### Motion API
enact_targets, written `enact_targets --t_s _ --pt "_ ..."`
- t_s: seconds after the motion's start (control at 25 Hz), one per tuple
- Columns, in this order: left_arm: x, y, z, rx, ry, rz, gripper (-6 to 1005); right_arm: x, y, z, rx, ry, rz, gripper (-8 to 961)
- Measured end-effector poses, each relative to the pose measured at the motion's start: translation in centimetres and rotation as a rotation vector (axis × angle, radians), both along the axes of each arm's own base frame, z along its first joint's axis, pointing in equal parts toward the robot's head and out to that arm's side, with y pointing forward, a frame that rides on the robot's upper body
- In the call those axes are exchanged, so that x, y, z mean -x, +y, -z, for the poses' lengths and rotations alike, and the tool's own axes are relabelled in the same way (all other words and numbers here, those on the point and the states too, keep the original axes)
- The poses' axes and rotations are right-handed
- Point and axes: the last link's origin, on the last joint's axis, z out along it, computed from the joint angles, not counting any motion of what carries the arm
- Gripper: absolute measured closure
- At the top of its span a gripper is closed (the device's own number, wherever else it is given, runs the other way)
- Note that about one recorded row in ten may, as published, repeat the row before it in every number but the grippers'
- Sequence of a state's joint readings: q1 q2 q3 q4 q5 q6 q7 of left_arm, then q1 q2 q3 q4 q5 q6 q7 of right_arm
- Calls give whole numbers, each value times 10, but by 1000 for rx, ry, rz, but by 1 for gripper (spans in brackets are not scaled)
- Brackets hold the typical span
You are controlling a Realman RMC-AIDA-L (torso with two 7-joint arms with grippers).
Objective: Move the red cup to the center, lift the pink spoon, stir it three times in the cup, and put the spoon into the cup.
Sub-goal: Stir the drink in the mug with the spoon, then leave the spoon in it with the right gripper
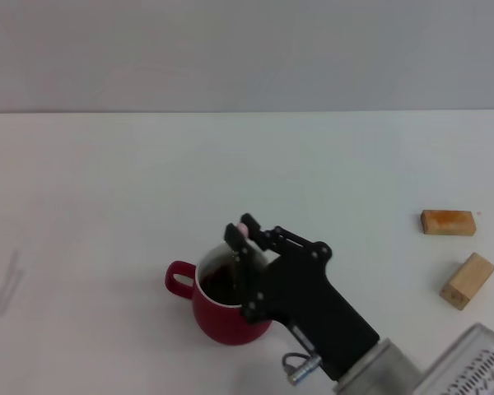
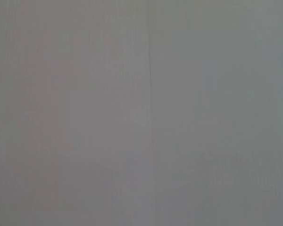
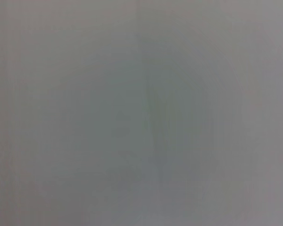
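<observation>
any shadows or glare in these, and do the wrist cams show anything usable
Head view: even, soft light with no hard glare; a faint grey shadow lies on the white table at its far left edge, and the right gripper over the red cup casts almost none. Left wrist view: a flat grey field with one thin vertical line, nothing recognisable. Right wrist view: a blurred grey field, nothing recognisable.

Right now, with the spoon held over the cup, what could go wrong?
The right gripper holds the pink spoon upright over the red cup, which holds dark liquid. Stirring wide could knock the rim and tip or slide the cup, spilling on the table. The spoon might also slip in the grip.
</observation>
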State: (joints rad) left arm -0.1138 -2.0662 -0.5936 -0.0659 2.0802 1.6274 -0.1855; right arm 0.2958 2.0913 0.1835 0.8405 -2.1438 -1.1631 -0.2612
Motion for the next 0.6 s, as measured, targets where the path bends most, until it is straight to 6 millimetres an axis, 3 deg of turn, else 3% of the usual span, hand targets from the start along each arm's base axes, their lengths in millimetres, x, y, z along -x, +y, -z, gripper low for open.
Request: enact_targets --t_s 0.4,0.6 --pt "1 0 -1 -3 1 -2 167 21 22 12 65 -65 -82 952" --pt "1 0 -2 -8 0 -4 167 18 37 9 38 -91 -76 953"
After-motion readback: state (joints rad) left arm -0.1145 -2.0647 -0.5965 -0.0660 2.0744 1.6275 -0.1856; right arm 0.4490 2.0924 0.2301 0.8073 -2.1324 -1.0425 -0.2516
